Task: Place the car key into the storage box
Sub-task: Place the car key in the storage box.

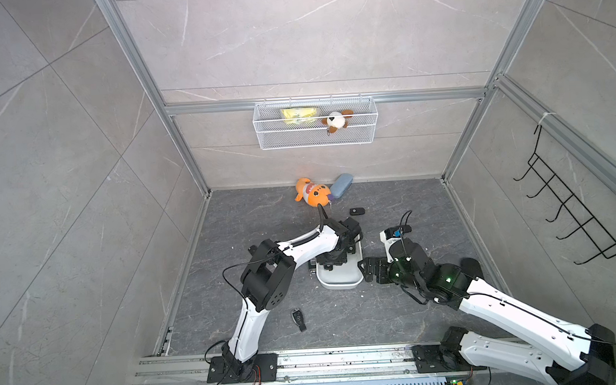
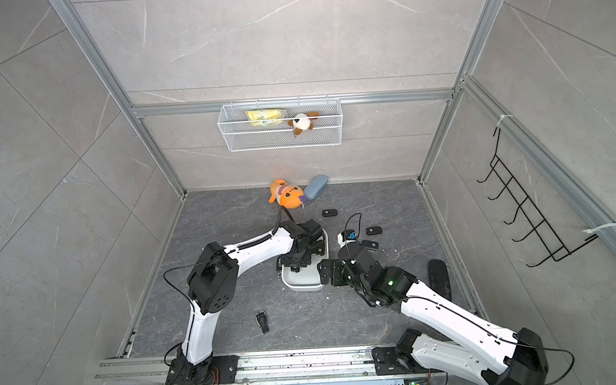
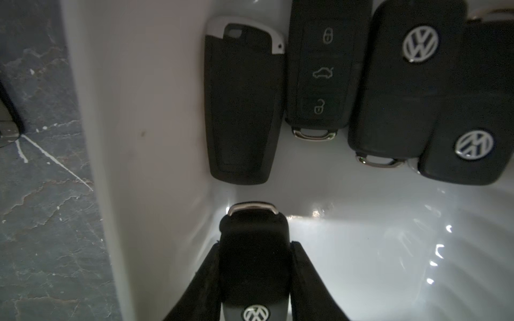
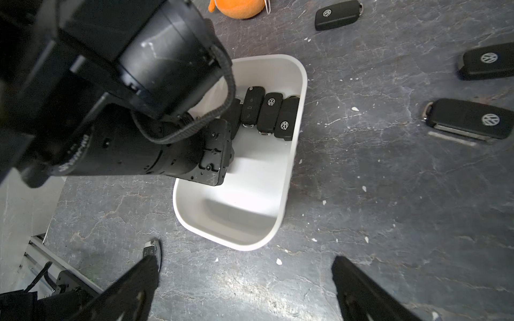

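Left tool (image 3: pixel 255 246) clamped on car key (image 3: pixel 254 264), wrist down inside storage box (image 3: pixel 153 111) — right tool (image 4: pixel 244 262) apart (beside it)

VW badges (image 3: pixel 420 44) mark the car key (image 3: pixel 254 264) and neighbours (image 3: pixel 400 97).

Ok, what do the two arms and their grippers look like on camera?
The left arm and right arm have white link shells, black joint housings and loose black cables. The right arm shows green lights at its joints. The left gripper and right gripper have black tapering fingers.
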